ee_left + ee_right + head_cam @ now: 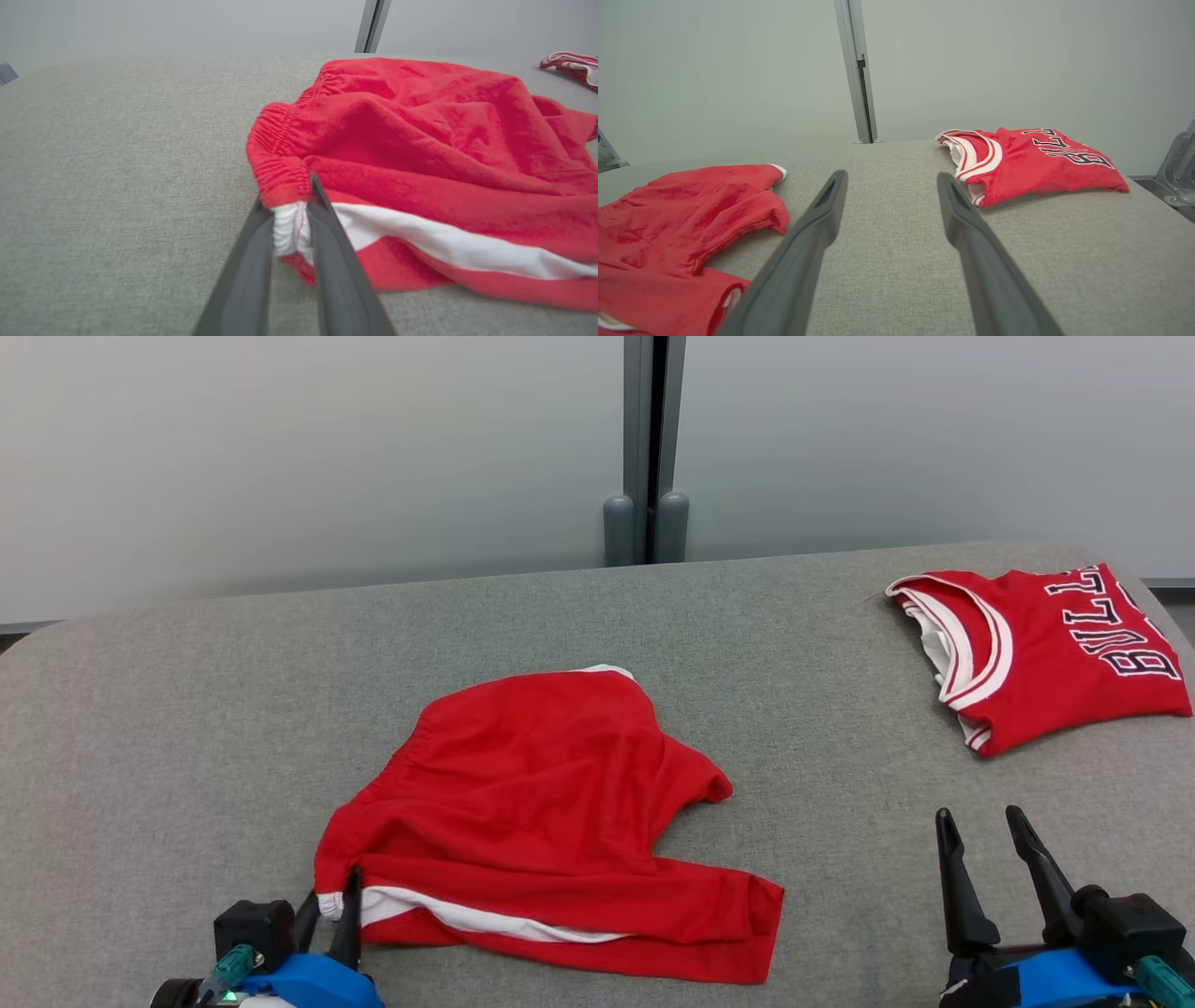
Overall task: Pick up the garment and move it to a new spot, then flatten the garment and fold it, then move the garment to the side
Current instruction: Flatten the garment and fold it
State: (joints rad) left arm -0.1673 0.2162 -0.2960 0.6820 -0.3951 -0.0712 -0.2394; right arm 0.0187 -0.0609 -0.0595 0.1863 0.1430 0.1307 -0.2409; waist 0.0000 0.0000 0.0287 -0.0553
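Red shorts [532,812] lay on the grey tabletop [187,709] — their white-striped corner pinched in the left tool [286,205]; the right tool [978,814] gaped empty, well apart.

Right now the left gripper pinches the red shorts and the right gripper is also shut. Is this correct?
No: the right gripper is open, jaws apart above the grey table, as the right wrist view shows. The left gripper does pinch the red shorts.

Black letters "BULL" stand on the folded red jersey [1055,663].
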